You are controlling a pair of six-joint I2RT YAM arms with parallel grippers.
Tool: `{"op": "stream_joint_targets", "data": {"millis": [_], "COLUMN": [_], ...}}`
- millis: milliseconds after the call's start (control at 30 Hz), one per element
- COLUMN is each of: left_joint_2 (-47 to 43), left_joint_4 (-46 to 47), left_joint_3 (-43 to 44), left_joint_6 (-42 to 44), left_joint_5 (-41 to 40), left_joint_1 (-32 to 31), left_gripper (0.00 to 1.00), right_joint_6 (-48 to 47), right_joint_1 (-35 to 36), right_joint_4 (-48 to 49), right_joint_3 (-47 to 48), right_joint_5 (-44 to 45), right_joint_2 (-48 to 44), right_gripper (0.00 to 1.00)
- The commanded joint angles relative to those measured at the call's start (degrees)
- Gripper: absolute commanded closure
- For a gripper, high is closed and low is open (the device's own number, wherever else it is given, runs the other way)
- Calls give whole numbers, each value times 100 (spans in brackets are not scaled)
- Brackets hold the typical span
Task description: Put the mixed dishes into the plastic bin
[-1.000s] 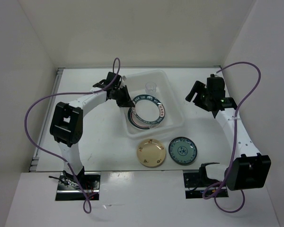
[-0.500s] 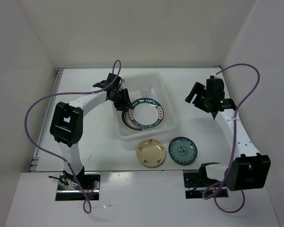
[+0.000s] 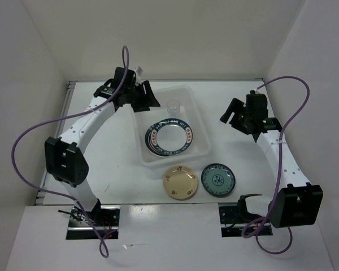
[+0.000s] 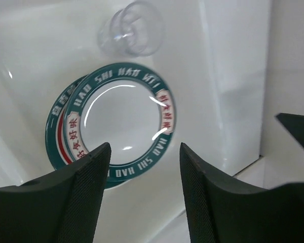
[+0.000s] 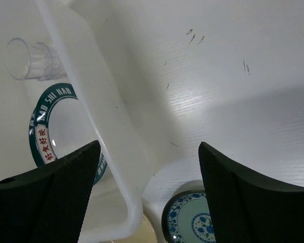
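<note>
The plastic bin [image 3: 200, 116] lies mid-table and holds two stacked green-rimmed plates [image 3: 169, 137] and a clear cup [image 3: 173, 105] standing upright. My left gripper [image 3: 149, 100] hovers open over the bin's far left corner, holding nothing. Its wrist view looks down between the fingers [image 4: 86, 192] onto the plates [image 4: 122, 76], the cup [image 4: 134, 33] and the bin wall [image 4: 233, 101]. A cream-yellow plate [image 3: 181, 182] and a teal plate [image 3: 218, 179] rest on the table in front of the bin. My right gripper [image 3: 233, 116] hangs open to the right of the bin [image 5: 101, 126], behind the teal plate [image 5: 190, 220].
White walls enclose the table on three sides. Purple cables loop off both arms. The right arm's links run along the table's right side, and the left arm arches along the left side of the bin.
The left gripper opened and let go of the upper plate's left edge, then drew back to the far left corner. The bin slid left and settled flat. The right arm stayed put.
</note>
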Motion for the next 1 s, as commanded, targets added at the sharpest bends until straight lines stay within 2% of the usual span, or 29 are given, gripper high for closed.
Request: {"op": "stream_joint_targets", "data": {"millis": [0,133,233,433,500,533,600,700,733,833,933,967], "left_joint_2": [-584,-1435,-2042,-2553,-2633,-2694,-2747,-2871,-3001,-3474,-4124,-4336], "left_joint_4": [-31,408,628,1147,1148,982,797,507,236,-81,-153,-75], "left_joint_3": [275,-172,-813,-2035,-2501,-2607,-2835,-2951,-3003,-3205,-3670,-3811], "left_joint_6": [71,-44,-96,-228,-133,69,289,921,1036,1143,442,179], "left_joint_5": [-24,-23,-23,1145,1207,1207,1154,1794,1796,1674,1533,1263], "left_joint_1": [50,103,103,103,103,103,103,-2,-81,-458,-853,-968], "left_gripper": [36,33,30,30,35,37,49,50,45,41,36,36], "right_joint_6": [-152,-92,83,14,14,14,-38,-100,-100,-153,-153,-153], "right_joint_1": [-50,-102,-103,-322,-322,-322,-322,-322,-322,-322,-322,-322], "right_joint_4": [4,-409,-786,-1095,-1156,-1157,-1157,-1096,-1043,-1043,-964,-964], "right_joint_3": [-10,-229,-274,-20,-19,51,51,103,191,411,473,473], "right_joint_5": [222,785,1153,830,699,698,550,409,330,276,110,57], "right_joint_2": [-166,-35,219,800,1090,1186,1459,1757,1811,1934,1934,1934], "right_gripper": [17,18,21,32,42,52,57,57,57,55,53,53]}}
